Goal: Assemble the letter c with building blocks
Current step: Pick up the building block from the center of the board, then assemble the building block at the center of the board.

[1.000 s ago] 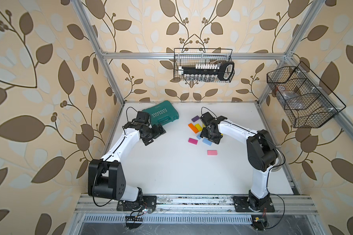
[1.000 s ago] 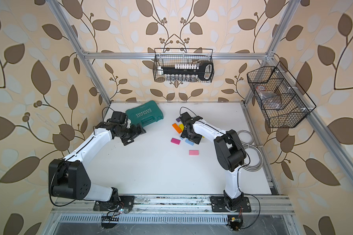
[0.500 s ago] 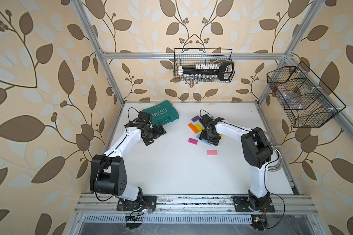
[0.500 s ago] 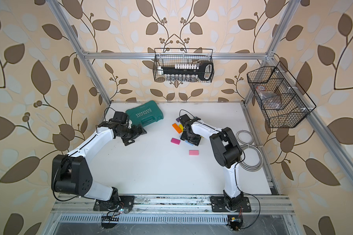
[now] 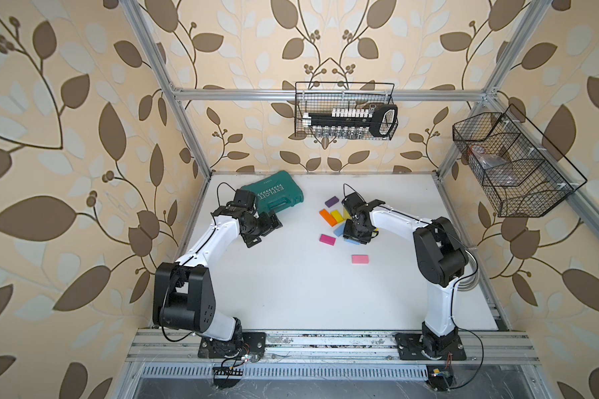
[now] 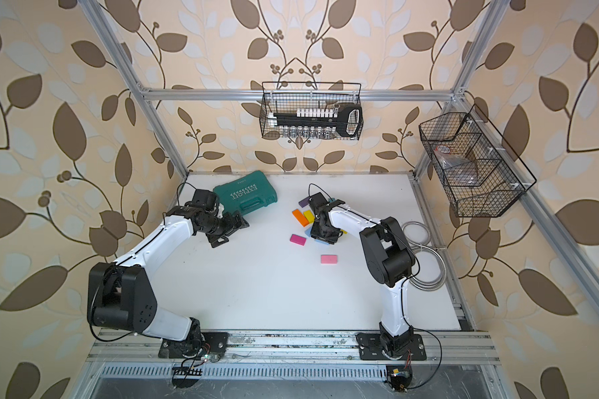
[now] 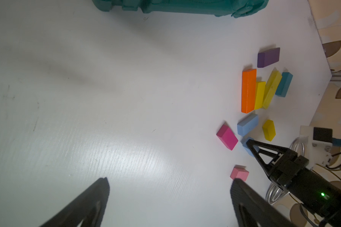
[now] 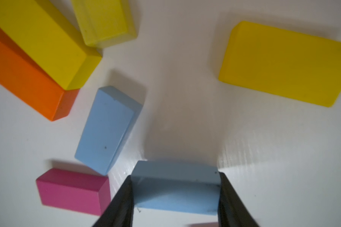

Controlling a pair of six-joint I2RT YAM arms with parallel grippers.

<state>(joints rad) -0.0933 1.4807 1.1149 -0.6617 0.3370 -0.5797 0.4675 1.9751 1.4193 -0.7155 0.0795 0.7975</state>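
Open table (image 5: 291, 293) spans the near half, bar a pink block (image 5: 360, 259). The green case (image 5: 274, 199) fills the far left corner. A loose light blue block (image 8: 108, 127) and magenta block (image 8: 71, 190) crowd one side of the right gripper (image 8: 175, 178) and its held light blue block (image 8: 175, 194); the other side is free.

White table (image 5: 291, 293): green case (image 5: 274, 199) upper left. Blocks upper centre-right: purple block (image 5: 332, 201), orange block (image 5: 325, 217) touching yellow block (image 5: 336, 216), light blue block (image 5: 338, 230), magenta block (image 5: 327, 239). Pink block (image 5: 360, 258) apart, lower.
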